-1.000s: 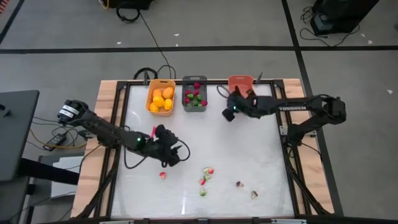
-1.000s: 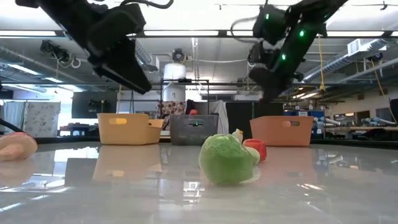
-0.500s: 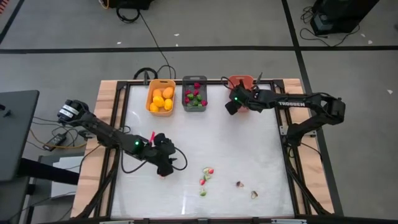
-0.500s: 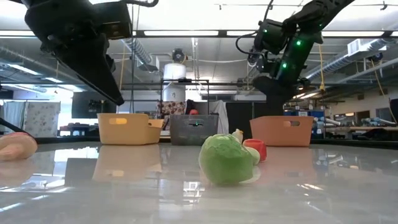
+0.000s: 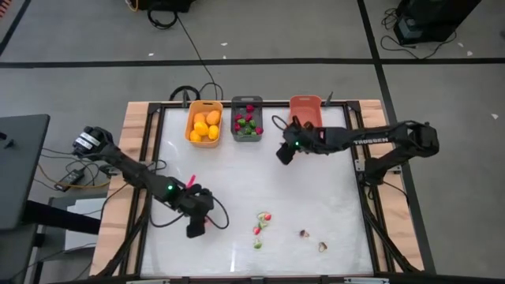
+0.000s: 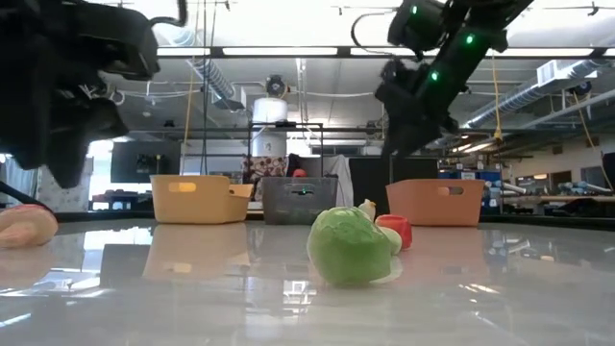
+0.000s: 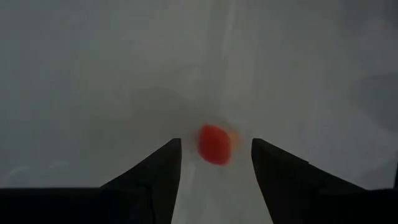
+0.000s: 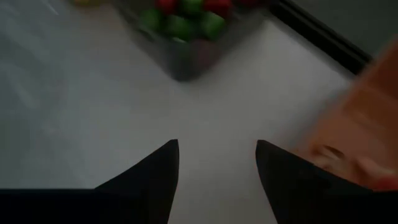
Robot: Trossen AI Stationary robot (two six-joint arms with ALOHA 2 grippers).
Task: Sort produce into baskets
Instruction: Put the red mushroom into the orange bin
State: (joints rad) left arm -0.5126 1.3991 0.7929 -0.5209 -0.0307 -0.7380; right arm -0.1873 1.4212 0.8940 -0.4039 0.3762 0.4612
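My left gripper (image 5: 195, 227) hangs open over the table's near left. A small red piece of produce (image 7: 214, 144) lies on the table between its fingers, and they do not touch it. My right gripper (image 5: 282, 155) stands open and empty in front of the baskets. The yellow-orange basket (image 5: 203, 123) holds orange fruits. The dark grey basket (image 5: 247, 118) holds red and green pieces. The salmon basket (image 5: 306, 106) has a pale piece (image 8: 367, 167) inside. More produce (image 5: 263, 221) lies loose on the near part of the table.
Loose pieces lie near the front edge: a green one (image 5: 257, 244), a dark one (image 5: 303, 233) and a pale one (image 5: 322, 246). In the low view a green piece (image 6: 348, 245) and a red one (image 6: 394, 231) sit close, and a pale pinkish piece (image 6: 24, 226) at the left.
My left gripper has moved toward the near-left of the table and tipped downward, and now stands over the red piece. My right gripper went to the salmon basket, then drew back toward the table's middle, left of that basket.
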